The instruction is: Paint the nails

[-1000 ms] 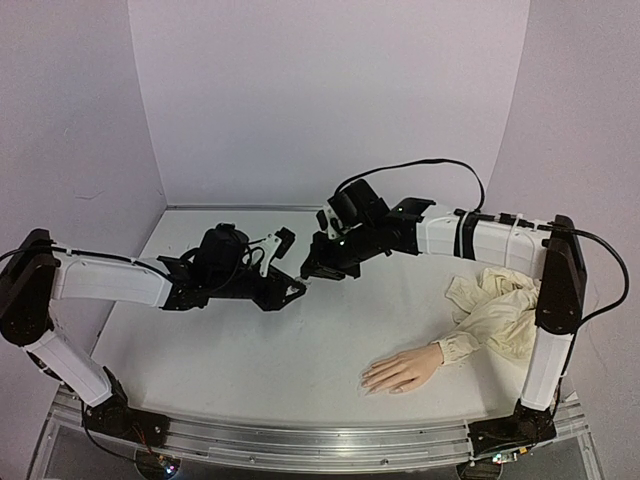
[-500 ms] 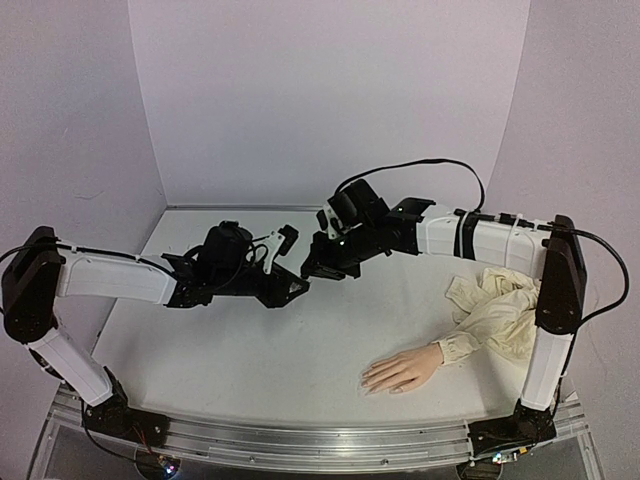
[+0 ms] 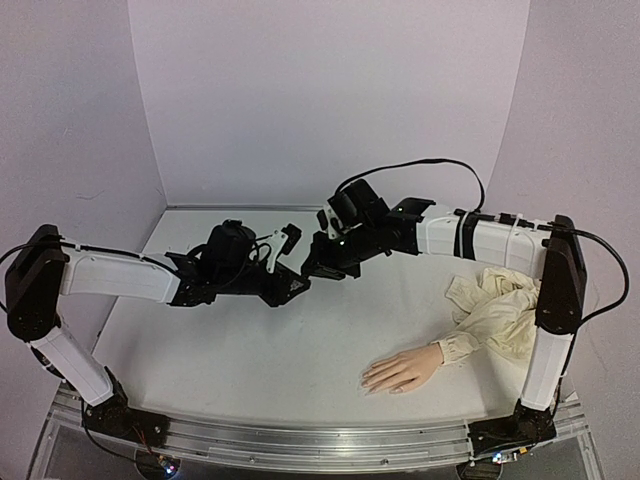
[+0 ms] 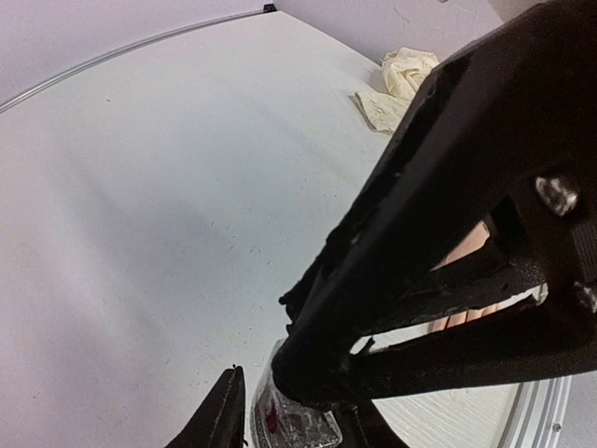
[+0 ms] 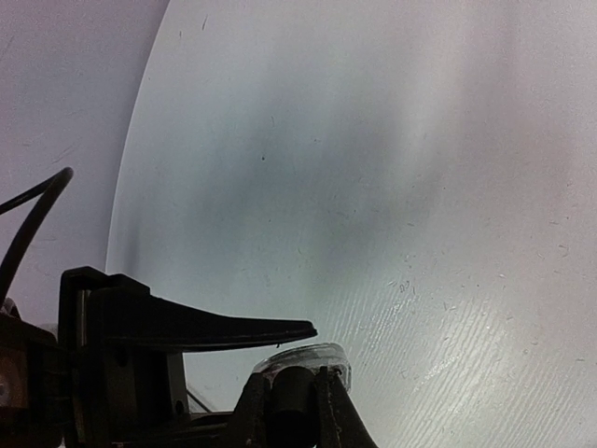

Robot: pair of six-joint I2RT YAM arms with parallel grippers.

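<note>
A: From above, where are the pincers?
B: The left pincer [image 3: 292,286] and the right pincer [image 3: 311,269] meet tip to tip over the middle of the white surface [image 3: 240,365]. From here I cannot tell how either pair of jaws stands.
A: And the nails?
B: The nails [image 3: 366,381] are at the left end of the mannequin hand [image 3: 405,368], which lies flat at the near right, well apart from both pincers. Its cream sleeve [image 3: 500,305] is bunched by the right arm. The nails are too small to make out.
A: Left wrist view?
B: The left pincer is clamped on a small glass polish bottle [image 4: 291,422] with red inside, at the bottom edge. The right pincer's black bulk crosses just above it, and the mannequin hand's skin tone peeps behind.
A: Right wrist?
B: The right pincer's fingers [image 5: 250,415] are closed on the black cap [image 5: 291,403], with the bottle's clear shoulder just beyond it and one finger of the left pincer beside
</note>
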